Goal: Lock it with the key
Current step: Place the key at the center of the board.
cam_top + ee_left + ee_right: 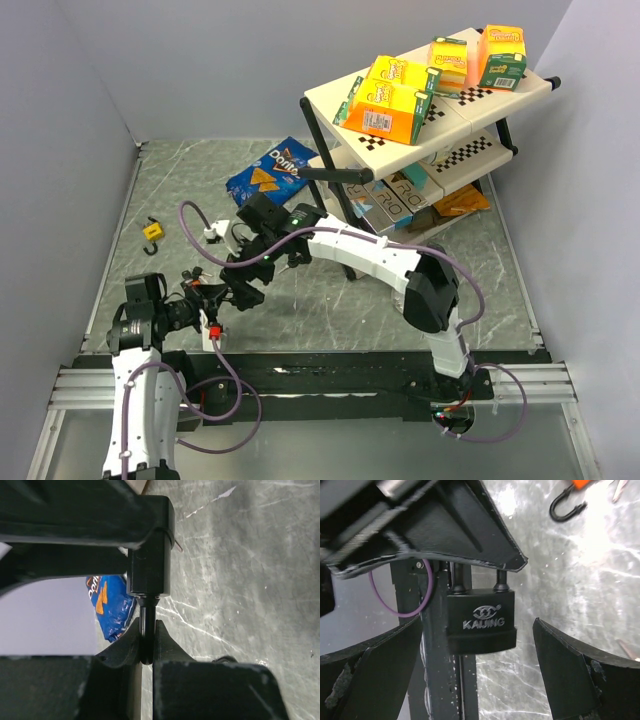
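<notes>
A black padlock [480, 622] marked KAIJING hangs in the air, body down in the right wrist view. My left gripper [147, 625] is shut on its thin black shackle [147, 611], and the lock's body [149, 555] juts out beyond the fingertips. My right gripper [477, 630] is open, one finger on each side of the lock's body, neither touching it. From above, the two grippers meet at the near left of the table, left gripper [218, 297] and right gripper [248, 287]. I cannot make out the key in any view.
A small yellow padlock [152, 231] with an open black shackle [566, 507] lies on the table at the left. A blue Doritos bag [272, 172] lies further back. A two-tier rack [500, 100] with boxes stands at the back right.
</notes>
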`<state>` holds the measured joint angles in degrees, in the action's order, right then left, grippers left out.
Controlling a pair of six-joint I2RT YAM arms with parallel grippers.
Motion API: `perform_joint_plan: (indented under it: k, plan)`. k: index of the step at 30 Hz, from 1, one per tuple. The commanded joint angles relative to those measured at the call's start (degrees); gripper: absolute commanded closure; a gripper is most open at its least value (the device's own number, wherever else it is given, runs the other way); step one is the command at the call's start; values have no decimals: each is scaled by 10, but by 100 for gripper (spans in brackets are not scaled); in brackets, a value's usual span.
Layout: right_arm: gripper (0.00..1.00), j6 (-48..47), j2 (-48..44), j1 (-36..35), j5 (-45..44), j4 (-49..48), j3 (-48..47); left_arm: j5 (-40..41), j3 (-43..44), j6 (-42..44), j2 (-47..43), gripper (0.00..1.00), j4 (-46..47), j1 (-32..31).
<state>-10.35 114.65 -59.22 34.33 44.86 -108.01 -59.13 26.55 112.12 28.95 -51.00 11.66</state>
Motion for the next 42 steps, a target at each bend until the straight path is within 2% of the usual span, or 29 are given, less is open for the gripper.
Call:
perform_joint_plan:
  k: [1, 12, 20, 27, 36, 39, 40, 41, 42]
  plan:
    - [1, -6, 16, 5, 45, 28, -40, -92, -4, 213, -14, 99, 35, 0]
    - [2, 17, 27, 16, 148, 30, -23, -100, 5, 246, -13, 99, 10, 0]
    - [1, 40, 44, 20, 125, 20, -26, -105, 11, 241, -18, 99, -18, 1]
    - [2, 45, 65, 29, 125, 31, -41, -108, 6, 227, -18, 99, 1, 0]
    - [23, 19, 73, 29, 132, 51, -48, -105, -4, 206, -9, 99, 28, 0]
    - [35, 19, 76, 29, 133, 48, -50, -105, -3, 211, -1, 99, 27, 1]
    - [45, 19, 77, 30, 134, 45, -53, -104, -2, 213, 3, 99, 26, 0]
    - [50, 19, 76, 29, 134, 43, -55, -100, -1, 213, 6, 99, 24, 0]
    - [56, 19, 76, 30, 135, 43, -56, -97, -1, 211, 7, 94, 25, 1]
